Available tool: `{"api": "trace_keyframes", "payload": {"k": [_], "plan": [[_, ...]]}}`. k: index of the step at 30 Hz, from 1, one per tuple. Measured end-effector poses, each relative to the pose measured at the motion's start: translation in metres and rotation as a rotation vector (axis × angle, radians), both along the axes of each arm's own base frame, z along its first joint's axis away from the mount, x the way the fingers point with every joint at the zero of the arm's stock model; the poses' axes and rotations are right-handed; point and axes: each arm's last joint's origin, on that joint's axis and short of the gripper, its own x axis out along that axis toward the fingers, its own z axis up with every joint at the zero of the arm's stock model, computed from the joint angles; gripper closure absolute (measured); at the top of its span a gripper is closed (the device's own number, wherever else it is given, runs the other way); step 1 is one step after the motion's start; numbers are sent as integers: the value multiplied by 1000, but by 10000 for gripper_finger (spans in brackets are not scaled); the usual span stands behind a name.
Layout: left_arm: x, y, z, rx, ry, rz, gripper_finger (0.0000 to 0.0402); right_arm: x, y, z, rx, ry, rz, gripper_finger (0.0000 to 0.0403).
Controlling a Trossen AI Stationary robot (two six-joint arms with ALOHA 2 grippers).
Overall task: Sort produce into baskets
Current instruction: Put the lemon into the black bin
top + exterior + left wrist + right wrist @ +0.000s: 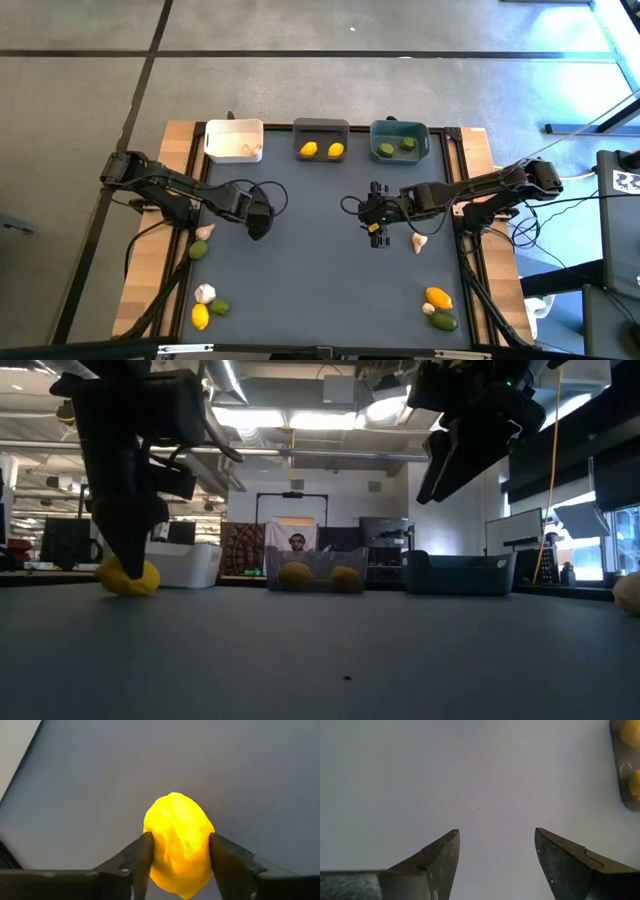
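sorted so far: white basket point(233, 140) at the far left of the row, holding one pale garlic bulb point(249, 150) against its right wall; dark grey basket point(321, 139) in the middle, holding two lemons point(322, 150); teal basket point(399, 140) on the right, holding two limes point(396, 147). in hand: one lemon point(178, 851), pinched between the fingers point(134, 862) of the left gripper point(258, 222), both fingers touching its sides in the left wrist view; seemingly low on the table point(310, 260) in the low view, so judged just gripped and not yet lifted. destination by matching colour: dark grey basket, well apart from the lemon across bare mat. left to sort, left side: one lime point(199, 249) and one garlic bulb point(207, 231) just beside the left arm, then a near-edge cluster of garlic bulb point(204, 293), lime point(219, 307) and lemon point(200, 317), close together. left to sort, right side: one garlic bulb point(419, 240) near the right gripper point(376, 222), and a near-corner cluster of lemon point(438, 297), lime point(445, 321) and a small garlic bulb point(428, 309) between them. right gripper: spread wide, empty, raised above bare mat near the centre, waiting. tally: five pieces binned, one in the grip, nine loose on the table; judged about a third done, with garlic the least advanced.
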Motion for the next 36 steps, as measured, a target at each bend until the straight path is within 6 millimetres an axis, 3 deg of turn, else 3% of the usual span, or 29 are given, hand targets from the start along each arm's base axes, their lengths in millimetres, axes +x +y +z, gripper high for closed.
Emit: {"api": "trace_keyframes", "payload": {"k": [5, 12, 22, 29, 36], "plan": [[0, 0, 0, 4, 8, -19, 272, 0, 0, 0, 0, 0, 0, 146], [3, 0, 3, 4, 9, -35, 265, 0, 0, 0, 0, 1, 0, 146], [35, 0, 47, 32, -112, -148, 264, -2, 0, -2, 26, 24, -47, 146], [60, 17, 84, 105, -258, -195, 263, -2, 0, -1, 43, 17, -72, 146], [77, 47, 97, 181, -421, -171, 263, -2, 0, -1, 53, 10, -85, 146]]}}
